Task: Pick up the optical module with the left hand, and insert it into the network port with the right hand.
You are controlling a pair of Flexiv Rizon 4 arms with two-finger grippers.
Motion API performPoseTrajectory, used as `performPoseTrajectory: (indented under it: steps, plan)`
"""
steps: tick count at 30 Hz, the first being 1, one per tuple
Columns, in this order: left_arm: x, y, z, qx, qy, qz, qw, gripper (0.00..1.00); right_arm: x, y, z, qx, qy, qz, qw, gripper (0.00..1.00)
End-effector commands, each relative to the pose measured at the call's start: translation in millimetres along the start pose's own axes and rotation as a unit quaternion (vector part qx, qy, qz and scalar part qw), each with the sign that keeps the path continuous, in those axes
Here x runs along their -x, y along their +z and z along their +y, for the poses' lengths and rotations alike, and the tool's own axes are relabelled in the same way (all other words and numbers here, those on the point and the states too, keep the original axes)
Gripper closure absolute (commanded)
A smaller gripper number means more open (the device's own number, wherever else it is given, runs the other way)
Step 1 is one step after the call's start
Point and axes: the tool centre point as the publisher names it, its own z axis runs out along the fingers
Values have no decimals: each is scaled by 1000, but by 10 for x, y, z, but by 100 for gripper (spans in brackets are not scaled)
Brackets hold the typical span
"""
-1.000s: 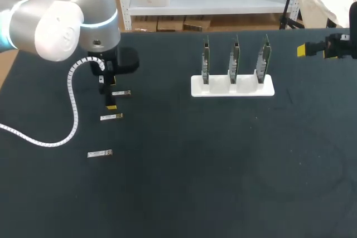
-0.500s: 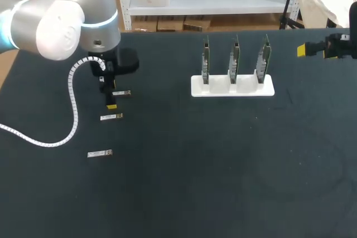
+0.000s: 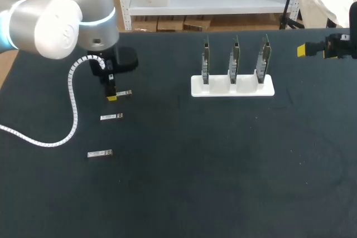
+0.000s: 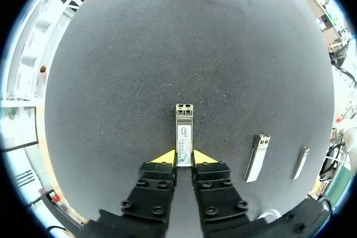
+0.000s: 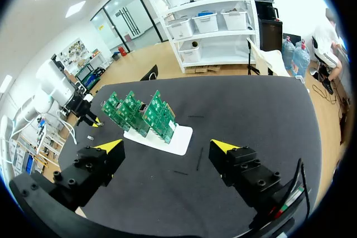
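A small silver optical module [image 4: 184,132] lies on the black table [image 4: 167,43], its near end pinched between the yellow tips of my left gripper [image 4: 184,159]. From overhead, the same module [image 3: 125,93] sits beside my left gripper [image 3: 112,97] at the table's left rear. Three upright green circuit boards [image 3: 235,59] stand in a white holder [image 3: 232,86] at mid-rear. My right gripper [image 5: 167,147] is open and empty at the table's far right edge [image 3: 304,50], well away from the boards [image 5: 139,112].
Two more silver modules [image 3: 111,116] [image 3: 100,153] lie nearer the front on the left, beside my left gripper in its wrist view [image 4: 256,157] [image 4: 301,163]. A white spiral cable [image 3: 72,110] hangs from the left arm over the table.
My left gripper's fingers have come together onto the module. The right arm has not moved.
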Motion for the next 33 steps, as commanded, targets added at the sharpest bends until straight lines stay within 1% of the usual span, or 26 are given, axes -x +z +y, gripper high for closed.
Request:
performPoseTrajectory:
  steps: [1, 3, 6, 8, 10, 12, 16, 19, 22, 24, 25, 33]
  plan:
    - [-33, 4, -6, -2, -6, -15, 1000, 100, -2, -11, 19, -5, 1, 0, 1000, 0]
    - [-31, -32, -9, -9, -18, -33, 999, 100, -2, -11, 19, -5, 1, 0, 1000, 0]
    - [-6, -152, 10, -14, -35, -76, 996, 100, -2, -11, 19, -5, 1, 0, 1000, 0]
    - [32, -321, 32, -10, -47, -133, 990, 100, -2, -11, 19, -5, 1, 0, 1000, 0]
    - [75, -501, 53, -6, -58, -179, 982, 100, -2, -11, 19, -5, 1, 0, 1000, 0]
    - [130, -696, 79, 2, -65, -229, 971, 100, -2, -11, 19, -5, 1, 0, 1000, 0]
    - [304, -1047, 87, 11, -56, -303, 951, 100, -2, -11, 19, -5, 1, 0, 1000, 0]
    - [443, -1308, 83, 14, -52, -356, 933, 100, -2, -11, 19, -5, 1, 0, 1000, 0]
    - [543, -1558, 73, 14, -53, -409, 911, 100, -2, -11, 19, -5, 1, 0, 1000, 0]
    - [561, -1665, 68, 24, -52, -425, 904, 100, -2, -11, 19, -5, 1, 0, 1000, 0]
    - [556, -1703, 69, 31, -49, -429, 902, 100, -2, -11, 19, -5, 1, 0, 1000, 0]
    - [556, -1703, 69, 31, -49, -429, 902, 100, -2, -11, 19, -5, 1, 0, 1000, 0]
